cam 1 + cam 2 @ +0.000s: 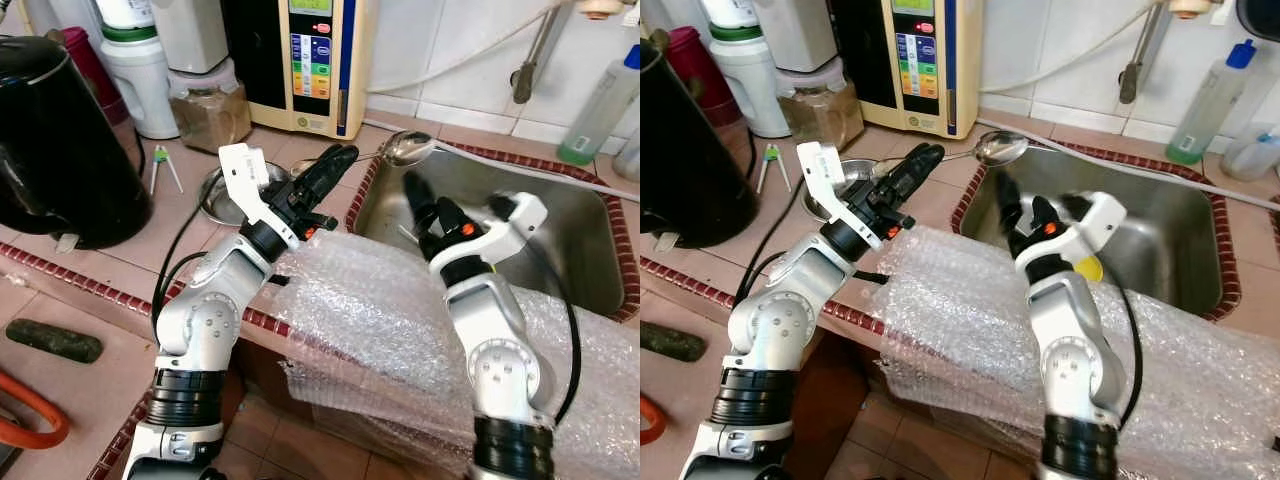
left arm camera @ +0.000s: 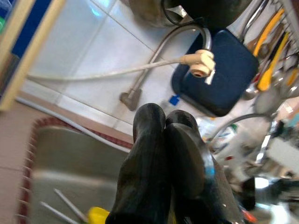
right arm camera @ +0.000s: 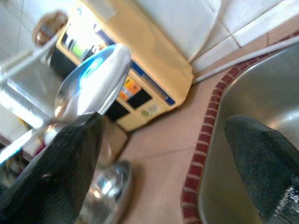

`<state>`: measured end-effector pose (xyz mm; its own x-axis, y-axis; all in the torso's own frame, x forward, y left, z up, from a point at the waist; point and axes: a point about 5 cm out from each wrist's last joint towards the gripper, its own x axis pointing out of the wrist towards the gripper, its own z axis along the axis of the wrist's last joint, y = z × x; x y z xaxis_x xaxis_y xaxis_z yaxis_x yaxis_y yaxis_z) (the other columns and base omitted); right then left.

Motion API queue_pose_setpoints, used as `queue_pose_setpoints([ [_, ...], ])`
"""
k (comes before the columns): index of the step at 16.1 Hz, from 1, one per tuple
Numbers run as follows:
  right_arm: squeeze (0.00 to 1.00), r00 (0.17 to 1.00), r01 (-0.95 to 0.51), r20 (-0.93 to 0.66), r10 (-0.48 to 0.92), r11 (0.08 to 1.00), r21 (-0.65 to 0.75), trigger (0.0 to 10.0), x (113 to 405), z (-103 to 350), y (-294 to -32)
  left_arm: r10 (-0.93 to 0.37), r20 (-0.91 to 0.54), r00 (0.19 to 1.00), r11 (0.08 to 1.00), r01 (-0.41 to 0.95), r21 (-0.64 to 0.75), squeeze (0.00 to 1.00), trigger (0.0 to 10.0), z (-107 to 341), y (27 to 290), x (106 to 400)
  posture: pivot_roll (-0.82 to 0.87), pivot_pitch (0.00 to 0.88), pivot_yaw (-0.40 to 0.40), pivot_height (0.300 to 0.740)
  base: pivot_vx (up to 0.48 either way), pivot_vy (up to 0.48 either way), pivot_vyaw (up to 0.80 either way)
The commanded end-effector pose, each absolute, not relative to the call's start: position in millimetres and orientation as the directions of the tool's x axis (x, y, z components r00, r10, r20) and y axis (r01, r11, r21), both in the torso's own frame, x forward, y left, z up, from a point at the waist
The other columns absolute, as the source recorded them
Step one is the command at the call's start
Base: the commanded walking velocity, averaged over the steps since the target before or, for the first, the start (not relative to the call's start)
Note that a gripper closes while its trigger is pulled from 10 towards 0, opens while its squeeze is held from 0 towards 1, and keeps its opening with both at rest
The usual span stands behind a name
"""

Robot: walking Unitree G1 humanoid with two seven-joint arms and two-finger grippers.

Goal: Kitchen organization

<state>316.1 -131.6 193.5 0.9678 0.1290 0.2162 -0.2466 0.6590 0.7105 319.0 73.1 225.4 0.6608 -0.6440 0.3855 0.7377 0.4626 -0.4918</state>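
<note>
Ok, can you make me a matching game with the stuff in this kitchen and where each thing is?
Things:
1. ladle
2. black kettle
3. bubble wrap
4. green bottle

Places:
A. draped over the counter's front edge
B. far left on the counter
C. held in the left gripper above the sink's left rim
D. behind the sink, right side

Pairs: 1-C, 2-B, 3-A, 4-D

black kettle (image 1: 60, 140) cut off at the frame's left edge, ladle (image 3: 93, 79) handle hidden behind left pincer finger
</note>
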Motion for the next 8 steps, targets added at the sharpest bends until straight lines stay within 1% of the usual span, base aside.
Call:
queue_pose_setpoints([
  [1,0.0,0.965,-0.256,0.238,0.114,0.617,0.744,10.0,319,197,-132,-0.644,0.385,0.662,0.442,0.731,-0.519,0.0,0.0,225,74,316,0.03,0.097,0.06,0.74,0.0,0.0,0.0],
  [3,0.0,0.952,-0.299,0.277,0.127,0.56,0.772,10.0,325,201,-126,-0.637,0.372,0.675,0.426,0.71,-0.56,0.0,0.0,221,72,316,0.03,0.097,0.057,0.74,0.0,0.0,0.0],
  [5,0.0,0.928,-0.372,0.322,0.188,0.52,0.769,10.0,326,207,-119,-0.63,0.365,0.685,0.431,0.7,-0.57,0.0,0.0,219,70,317,0.03,0.098,0.05,0.74,0.0,0.0,0.0],
  [6,0.0,0.925,-0.38,0.323,0.199,0.517,0.767,10.0,326,206,-119,-0.628,0.364,0.687,0.428,0.696,-0.576,0.0,0.0,219,70,317,0.03,0.099,0.049,0.74,0.0,0.0,0.0],
  [8,0.0,0.921,-0.389,0.324,0.217,0.477,0.788,10.0,326,200,-119,-0.626,0.361,0.691,0.39,0.679,-0.622,0.0,0.0,219,69,316,0.03,0.099,0.047,0.74,0.0,0.0,0.0],
])
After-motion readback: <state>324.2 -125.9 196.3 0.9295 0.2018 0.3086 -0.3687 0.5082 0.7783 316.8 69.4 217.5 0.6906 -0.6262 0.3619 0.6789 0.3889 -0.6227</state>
